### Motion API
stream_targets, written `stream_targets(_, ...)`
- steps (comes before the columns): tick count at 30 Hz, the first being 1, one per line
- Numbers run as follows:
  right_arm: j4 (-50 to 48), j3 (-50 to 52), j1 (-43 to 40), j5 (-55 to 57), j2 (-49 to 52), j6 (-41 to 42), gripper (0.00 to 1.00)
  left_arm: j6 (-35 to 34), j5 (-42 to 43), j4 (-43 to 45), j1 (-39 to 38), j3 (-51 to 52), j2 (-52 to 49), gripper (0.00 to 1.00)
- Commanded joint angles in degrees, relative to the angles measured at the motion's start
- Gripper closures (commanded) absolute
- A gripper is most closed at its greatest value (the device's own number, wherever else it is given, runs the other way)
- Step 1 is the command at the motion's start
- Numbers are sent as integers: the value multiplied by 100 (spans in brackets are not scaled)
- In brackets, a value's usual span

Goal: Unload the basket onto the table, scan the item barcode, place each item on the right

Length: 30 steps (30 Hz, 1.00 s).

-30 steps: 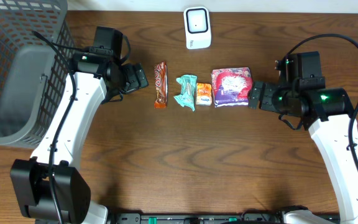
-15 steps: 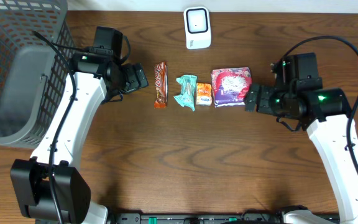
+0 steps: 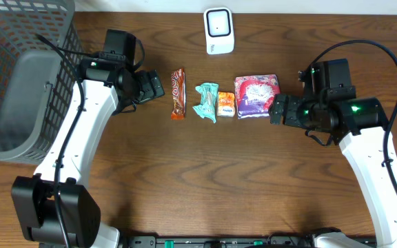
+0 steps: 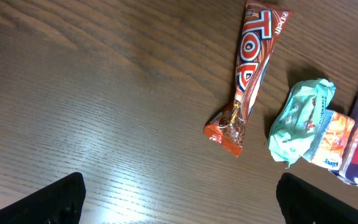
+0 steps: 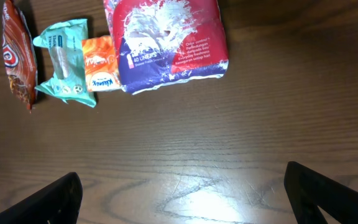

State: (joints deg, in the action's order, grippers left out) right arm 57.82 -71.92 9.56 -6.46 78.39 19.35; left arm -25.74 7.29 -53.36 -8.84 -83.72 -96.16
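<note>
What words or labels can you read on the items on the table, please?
"TOP" on the snack bar.
"40 LINERS" on the red pack; finer print blurred.
Orange packet and teal packet: lettering too small to read.

One basket (image 3: pixel 19 34), one scanner (image 3: pixel 219 30), one chocolate bar (image 3: pixel 178 94), one teal packet (image 3: pixel 206 102), one orange sachet (image 3: pixel 225 105), one purple pack (image 3: pixel 256 96)

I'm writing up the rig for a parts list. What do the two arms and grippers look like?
The left arm and right arm have white shells with black joints. A thin black cable runs along each, and small green lights glow near the wrists. The left gripper and right gripper are black, with blunt black fingers.
</note>
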Motion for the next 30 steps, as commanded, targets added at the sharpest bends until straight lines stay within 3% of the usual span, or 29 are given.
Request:
stream_targets(1, 7, 48, 28, -37, 70, 144, 1, -7, -72, -15, 4, -50, -2, 2)
stream_targets(30, -435, 48, 24, -160, 70, -225, 1, -7, -72, -13, 4, -50, -2, 2)
